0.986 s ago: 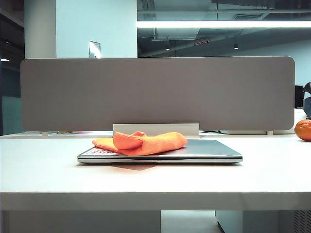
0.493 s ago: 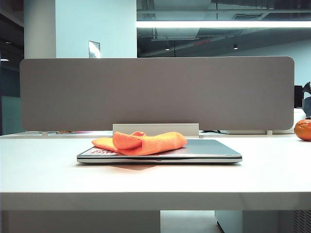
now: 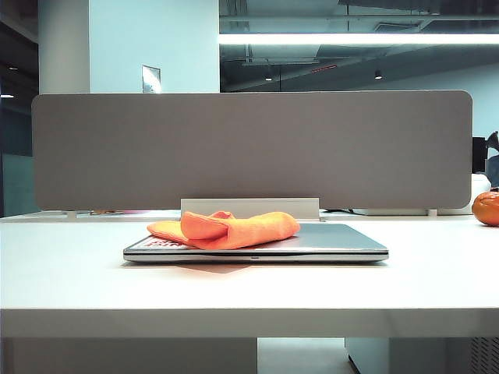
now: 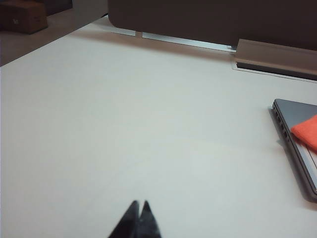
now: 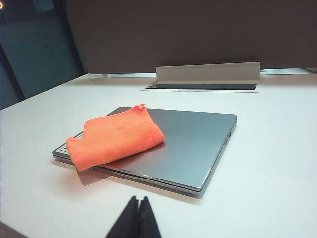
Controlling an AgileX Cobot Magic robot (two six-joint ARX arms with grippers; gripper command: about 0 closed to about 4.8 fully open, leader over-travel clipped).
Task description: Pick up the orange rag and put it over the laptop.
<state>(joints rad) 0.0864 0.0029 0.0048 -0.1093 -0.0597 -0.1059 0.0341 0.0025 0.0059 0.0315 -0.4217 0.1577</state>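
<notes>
- Rag (image 3: pixel 226 229) lies folded and bunched on the closed laptop (image 3: pixel 343 238), over the lid's left part in the exterior view; one corner hangs slightly past the lid's edge.
- Laptop lid to the right of the rag is bare and reflective; in the right wrist view the rag (image 5: pixel 116 136) covers roughly the near-left third of the laptop (image 5: pixel 198 144).
- Laptop sits flat on the white table (image 3: pixel 234 288), in front of a raised cable cover (image 3: pixel 249 207) and a grey divider (image 3: pixel 249 148).
- Orange ball (image 3: pixel 487 208) sits at the table's far right, well apart from the laptop.
- Left gripper (image 4: pixel 138 218) has its jaws pressed together, holding nothing, above bare table, away from the laptop's edge (image 4: pixel 297 144).
- Right gripper (image 5: pixel 137 215) also has its jaws together and holds nothing, above table height and well back from the laptop's front edge.
- Brown box (image 4: pixel 22 15) sits on the floor beyond the table.
</notes>
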